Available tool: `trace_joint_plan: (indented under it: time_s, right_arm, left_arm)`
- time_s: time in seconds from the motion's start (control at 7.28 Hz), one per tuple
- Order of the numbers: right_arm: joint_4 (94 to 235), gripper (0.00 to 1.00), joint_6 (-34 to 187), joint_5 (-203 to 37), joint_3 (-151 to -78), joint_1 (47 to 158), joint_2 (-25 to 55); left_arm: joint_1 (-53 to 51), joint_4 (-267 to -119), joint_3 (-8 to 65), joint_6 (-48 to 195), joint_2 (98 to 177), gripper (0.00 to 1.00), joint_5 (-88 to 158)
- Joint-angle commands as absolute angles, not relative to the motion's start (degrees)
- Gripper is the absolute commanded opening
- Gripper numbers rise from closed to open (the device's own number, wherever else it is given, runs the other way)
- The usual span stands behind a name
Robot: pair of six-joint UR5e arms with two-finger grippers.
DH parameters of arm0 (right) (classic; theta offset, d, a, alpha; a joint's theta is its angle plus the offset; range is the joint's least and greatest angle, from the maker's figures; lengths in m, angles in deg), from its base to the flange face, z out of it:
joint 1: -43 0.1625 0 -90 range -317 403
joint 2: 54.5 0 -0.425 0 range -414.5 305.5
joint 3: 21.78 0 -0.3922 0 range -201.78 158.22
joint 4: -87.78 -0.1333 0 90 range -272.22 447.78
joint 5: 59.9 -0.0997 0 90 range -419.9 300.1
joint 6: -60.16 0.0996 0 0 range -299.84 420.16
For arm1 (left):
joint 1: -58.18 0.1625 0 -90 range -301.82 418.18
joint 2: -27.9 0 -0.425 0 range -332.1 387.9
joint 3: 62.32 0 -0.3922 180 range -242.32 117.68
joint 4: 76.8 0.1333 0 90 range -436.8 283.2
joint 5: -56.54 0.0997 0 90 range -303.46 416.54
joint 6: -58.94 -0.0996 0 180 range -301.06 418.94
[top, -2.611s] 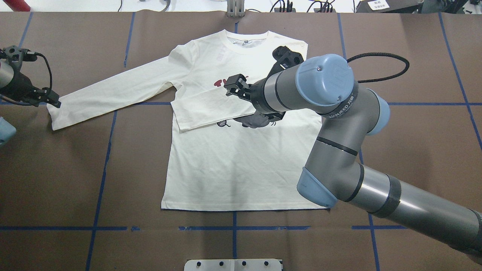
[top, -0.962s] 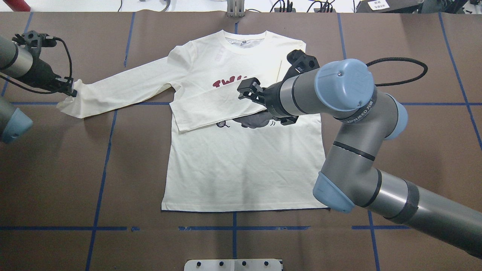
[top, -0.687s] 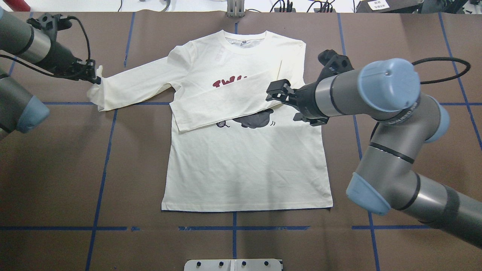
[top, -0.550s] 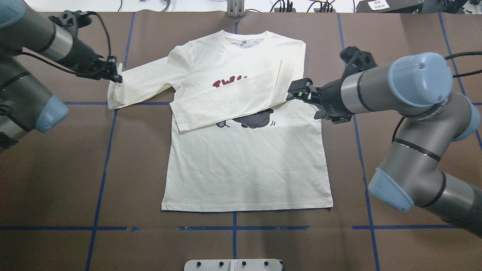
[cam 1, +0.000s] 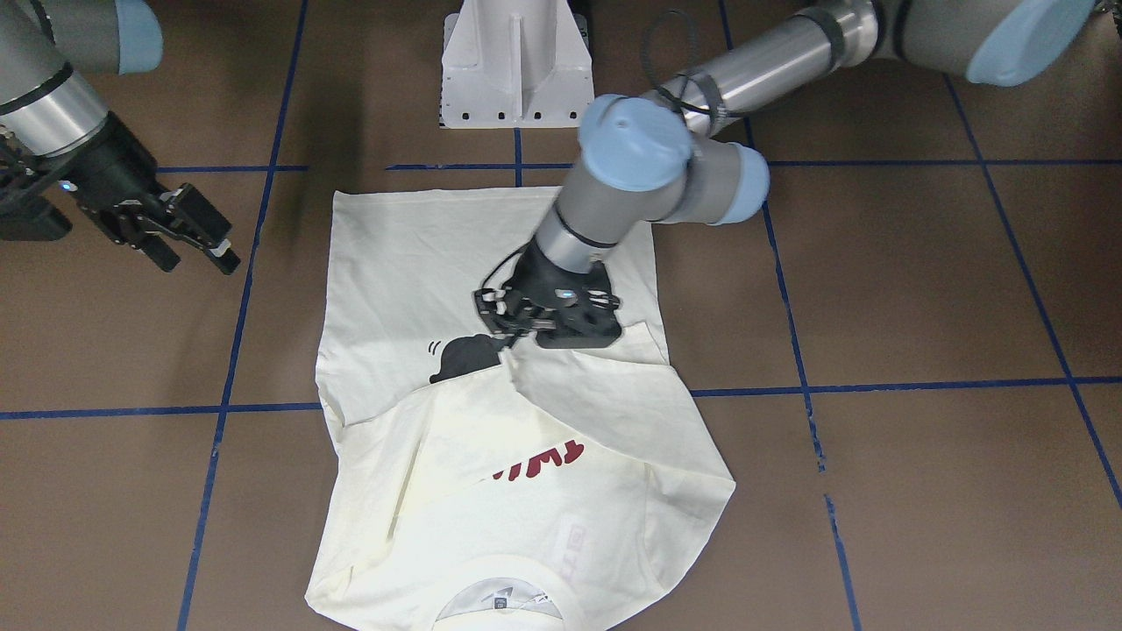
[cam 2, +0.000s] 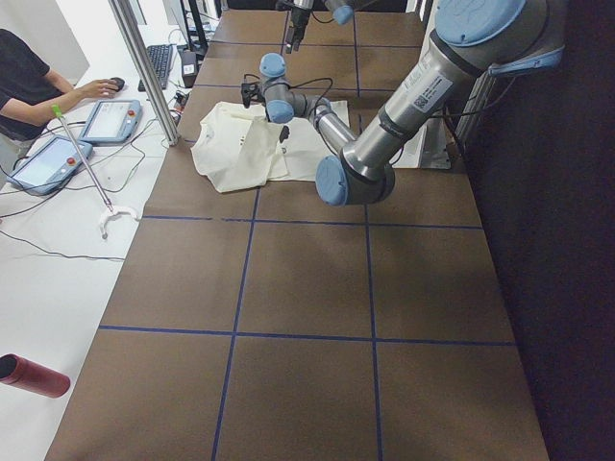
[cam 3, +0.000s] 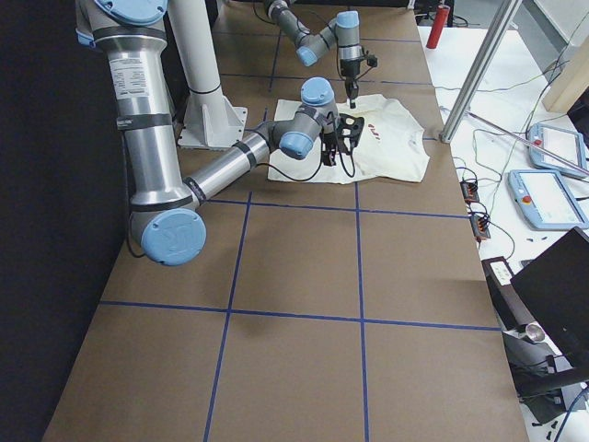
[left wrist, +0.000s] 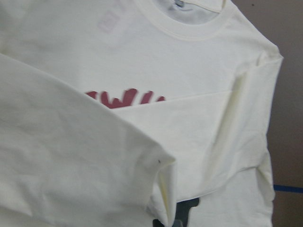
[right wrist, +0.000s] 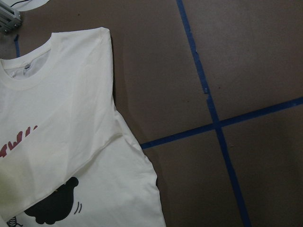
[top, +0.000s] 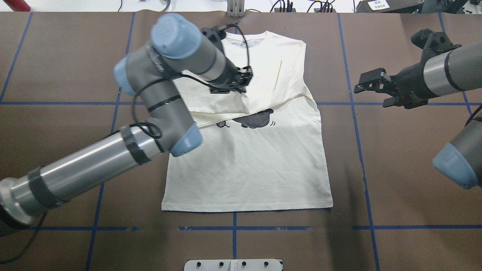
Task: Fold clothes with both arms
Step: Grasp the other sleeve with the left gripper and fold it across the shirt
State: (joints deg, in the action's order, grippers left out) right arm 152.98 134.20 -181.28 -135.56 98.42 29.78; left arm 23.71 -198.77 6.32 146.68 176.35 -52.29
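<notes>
The cream-white T-shirt (top: 244,165) lies flat, collar toward the far edge. Both sleeves are folded across its chest above the black cat print (top: 254,119). My left gripper (top: 244,81) hangs over the chest, shut on the left sleeve's cuff (left wrist: 161,189), which drapes from it in the left wrist view. In the front-facing view this gripper (cam 1: 501,329) sits just above the cat print (cam 1: 465,355) and the red lettering (cam 1: 543,460). My right gripper (top: 371,92) is open and empty over bare table to the right of the shirt; it also shows in the front-facing view (cam 1: 197,250).
The white pedestal base (cam 1: 515,61) stands at the table's near edge. Blue tape lines (top: 101,188) cross the brown table cover. An operator (cam 2: 29,77) sits with tablets (cam 2: 106,120) beyond the far edge, beside a metal post (cam 2: 144,67).
My left gripper has carried the left sleeve from the far left across onto the chest. My right gripper has pulled back to the right, off the shirt, leaving the right sleeve folded there.
</notes>
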Motion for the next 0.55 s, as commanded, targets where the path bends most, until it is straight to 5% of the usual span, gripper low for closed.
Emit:
trace_joint_plan:
  time_s: [0.0, 0.41]
  right_arm:
    - [152.99, 1.00, 130.57, -181.89, -134.64, 100.04, 31.81]
    - [152.38, 1.00, 130.39, -182.07, -134.89, 100.13, 33.21]
  left_arm:
    - [32.05, -199.58, -0.33, 150.95, 183.02, 0.00, -41.68]
    - [33.40, -204.67, -10.71, 151.92, 189.61, 0.00, -38.56]
